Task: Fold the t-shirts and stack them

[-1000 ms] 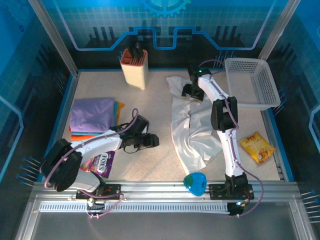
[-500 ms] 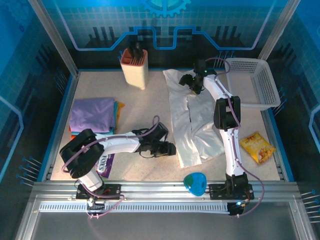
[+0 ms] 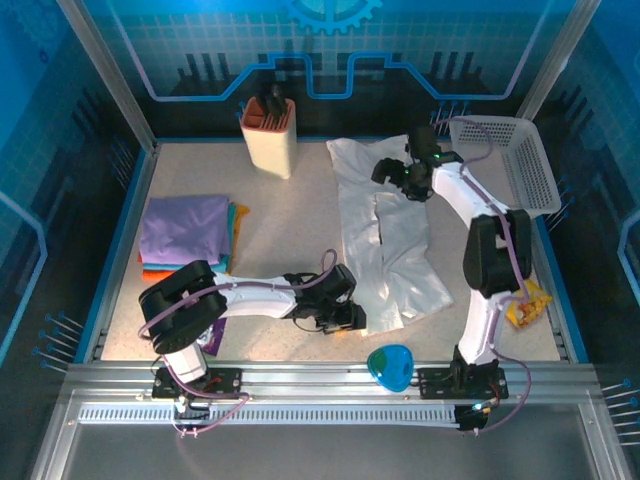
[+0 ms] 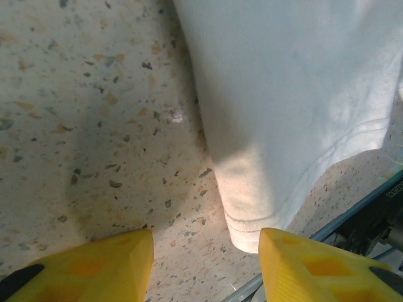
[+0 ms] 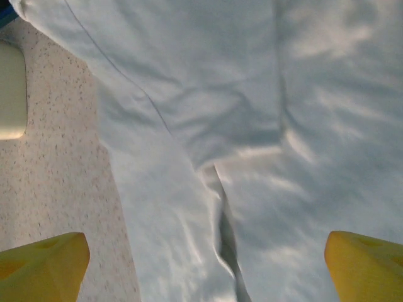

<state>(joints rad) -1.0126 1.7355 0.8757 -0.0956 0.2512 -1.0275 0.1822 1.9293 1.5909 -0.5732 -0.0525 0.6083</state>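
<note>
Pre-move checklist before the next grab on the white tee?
1. Left tool open: ok.
2. White t-shirt hem corner centred between its fingers: not ok, corner sits off-centre, by one finger.
3. Right tool open and empty above the shirt: ok.
4. Shirt lying flat: not ok, creased and overlapped mid-body.
5. Folded stack apart from the shirt: ok.
</note>
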